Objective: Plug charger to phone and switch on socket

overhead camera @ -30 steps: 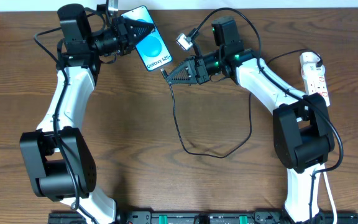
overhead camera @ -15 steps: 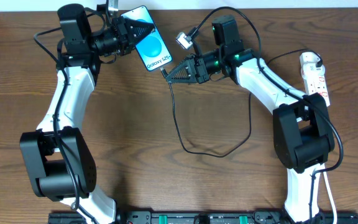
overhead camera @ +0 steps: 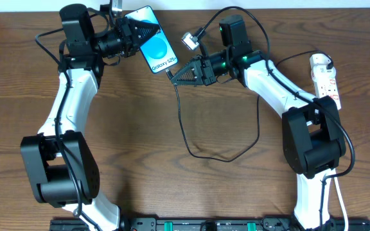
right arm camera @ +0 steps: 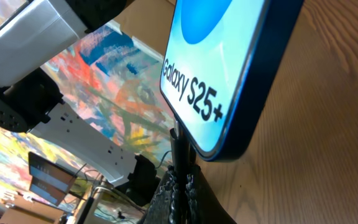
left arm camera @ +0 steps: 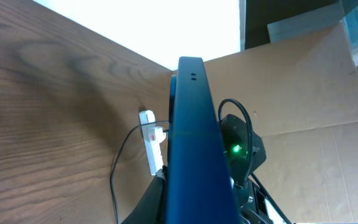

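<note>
Over the brown wooden table (overhead camera: 140,141) our right gripper (overhead camera: 177,76), pinching the thin black charger cable (overhead camera: 182,122), is held up to the blue-screened phone (overhead camera: 159,50) our left gripper (overhead camera: 146,30) clamps, so it looks nearly plugged

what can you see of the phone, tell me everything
The phone is a slim dark-edged slab, its lit blue screen showing a darker circle and black "Galaxy S25+". It is angled near the far edge of the table, screen up, the left gripper shut on its top end. The charger tip, pinched in the right gripper, meets its bottom edge.
</note>
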{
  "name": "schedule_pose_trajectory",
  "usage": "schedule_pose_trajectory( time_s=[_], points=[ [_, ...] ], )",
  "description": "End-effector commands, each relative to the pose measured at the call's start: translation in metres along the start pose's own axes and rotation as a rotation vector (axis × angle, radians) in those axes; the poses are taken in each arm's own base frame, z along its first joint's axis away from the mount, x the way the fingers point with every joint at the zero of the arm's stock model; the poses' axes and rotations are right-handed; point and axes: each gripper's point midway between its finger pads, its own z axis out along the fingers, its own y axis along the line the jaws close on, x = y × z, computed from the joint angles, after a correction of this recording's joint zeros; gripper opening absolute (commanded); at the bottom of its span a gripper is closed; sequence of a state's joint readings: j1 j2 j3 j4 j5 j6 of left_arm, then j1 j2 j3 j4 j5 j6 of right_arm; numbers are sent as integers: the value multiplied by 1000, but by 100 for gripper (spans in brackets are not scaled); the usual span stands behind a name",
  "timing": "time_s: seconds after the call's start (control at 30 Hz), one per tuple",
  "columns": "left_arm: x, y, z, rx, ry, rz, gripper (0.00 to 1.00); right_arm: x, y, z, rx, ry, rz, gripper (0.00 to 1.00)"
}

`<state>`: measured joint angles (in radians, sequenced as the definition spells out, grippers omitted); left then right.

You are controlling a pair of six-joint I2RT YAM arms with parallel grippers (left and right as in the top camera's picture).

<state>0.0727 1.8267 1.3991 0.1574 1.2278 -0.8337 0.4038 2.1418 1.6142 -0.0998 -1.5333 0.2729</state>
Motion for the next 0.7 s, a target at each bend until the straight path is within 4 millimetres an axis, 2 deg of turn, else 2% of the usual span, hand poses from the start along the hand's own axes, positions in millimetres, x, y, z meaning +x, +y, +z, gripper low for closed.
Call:
schedule_pose_trajectory(
  time_s=[0.0,0.67],
  points=[
    [2,-18,0,30,17,55,7,-8,16,-4,-6,-4,-27,1],
    [5,-20,0,42,32,56,7,-10,13,-8,8,-14,-23,1]
  ],
)
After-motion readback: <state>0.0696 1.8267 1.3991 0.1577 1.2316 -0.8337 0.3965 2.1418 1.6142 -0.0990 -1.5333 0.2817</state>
